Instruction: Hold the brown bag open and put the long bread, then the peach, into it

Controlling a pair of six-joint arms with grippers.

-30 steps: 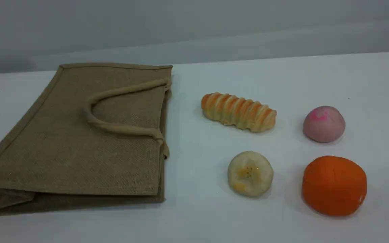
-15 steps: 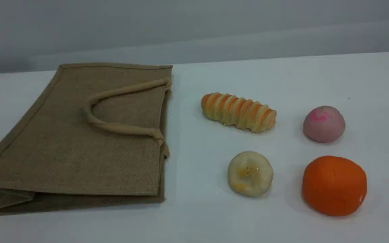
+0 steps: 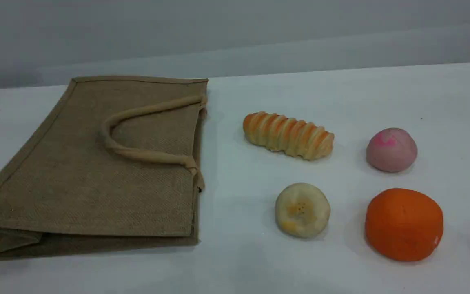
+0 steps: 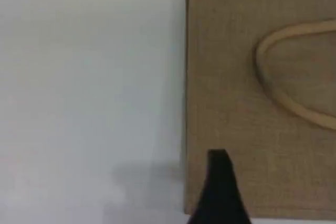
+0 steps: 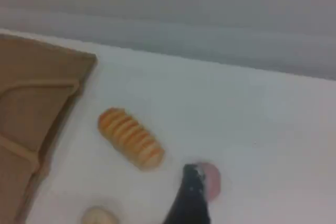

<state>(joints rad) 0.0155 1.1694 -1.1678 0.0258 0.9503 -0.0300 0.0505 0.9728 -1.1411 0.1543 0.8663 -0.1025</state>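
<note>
The scene view shows no arm: the bag [image 3: 88, 171] lies flat on the bench [image 3: 259, 265] at the left, with the bread [image 3: 288, 135] and the peach [image 3: 391, 150] to its right, apart from each other. Only the wrist views show the grippers. The left gripper [image 4: 219, 192] hangs over the bag's edge and I cannot tell whether it is open. The right gripper [image 5: 190, 198] is closed and holds nothing; its tip overlaps the peach, with the bread up and to the left

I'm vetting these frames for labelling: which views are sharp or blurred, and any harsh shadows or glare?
Scene view: sharp, evenly lit, faint shadows by the brown bag and orange fruit, no harsh glare. Left wrist view: soft, bag weave smeared, left fingertip a black silhouette. Right wrist view: blurriest; long bread ridges smudged, peach partly behind the right fingertip.
</note>
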